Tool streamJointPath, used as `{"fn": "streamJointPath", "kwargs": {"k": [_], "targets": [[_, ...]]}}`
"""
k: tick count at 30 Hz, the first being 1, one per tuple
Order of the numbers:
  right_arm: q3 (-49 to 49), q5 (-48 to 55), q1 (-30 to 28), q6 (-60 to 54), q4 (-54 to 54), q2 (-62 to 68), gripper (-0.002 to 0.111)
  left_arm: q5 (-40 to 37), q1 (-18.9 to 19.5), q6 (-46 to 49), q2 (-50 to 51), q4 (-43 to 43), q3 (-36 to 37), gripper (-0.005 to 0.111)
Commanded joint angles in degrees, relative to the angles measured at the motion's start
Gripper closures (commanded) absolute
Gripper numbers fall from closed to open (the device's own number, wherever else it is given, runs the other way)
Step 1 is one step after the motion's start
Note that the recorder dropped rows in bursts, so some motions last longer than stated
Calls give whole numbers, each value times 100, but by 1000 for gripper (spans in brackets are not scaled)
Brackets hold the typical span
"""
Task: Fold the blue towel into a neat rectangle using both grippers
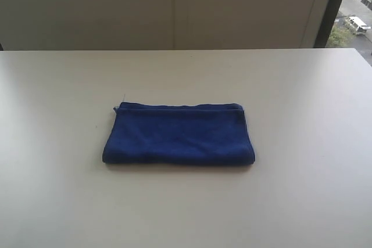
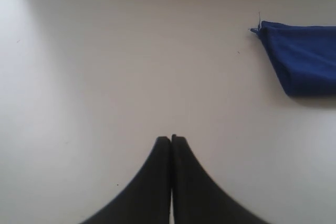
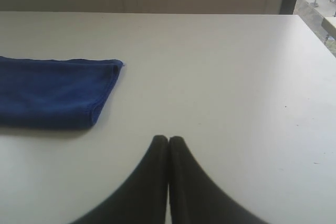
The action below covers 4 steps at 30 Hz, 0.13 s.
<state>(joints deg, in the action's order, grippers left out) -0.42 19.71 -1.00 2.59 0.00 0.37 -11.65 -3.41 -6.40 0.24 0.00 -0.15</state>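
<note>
The blue towel (image 1: 179,134) lies folded into a compact rectangle in the middle of the white table (image 1: 302,190). Its layered edges run along the far side and a loose thread sticks up at its far left corner. Neither arm shows in the exterior view. In the left wrist view my left gripper (image 2: 171,139) is shut and empty over bare table, with one end of the towel (image 2: 304,59) well off to the side. My right gripper (image 3: 168,139) is likewise shut on nothing, the towel's other end (image 3: 52,93) lying apart from it.
Beyond the table's far edge stands a pale wall (image 1: 174,7). A dark window frame (image 1: 331,7) rises at the far right, with a street and a vehicle outside (image 1: 357,24).
</note>
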Motion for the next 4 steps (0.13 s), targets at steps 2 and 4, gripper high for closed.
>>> {"fn": "streamJointPath", "kwargs": {"k": [2,4], "targets": [[42,-29,-36,31,0,-37,108,9,-33,22,-24,0,15,107],[42,-29,-36,31,0,-37,108,9,-33,22,-24,0,15,107]]}}
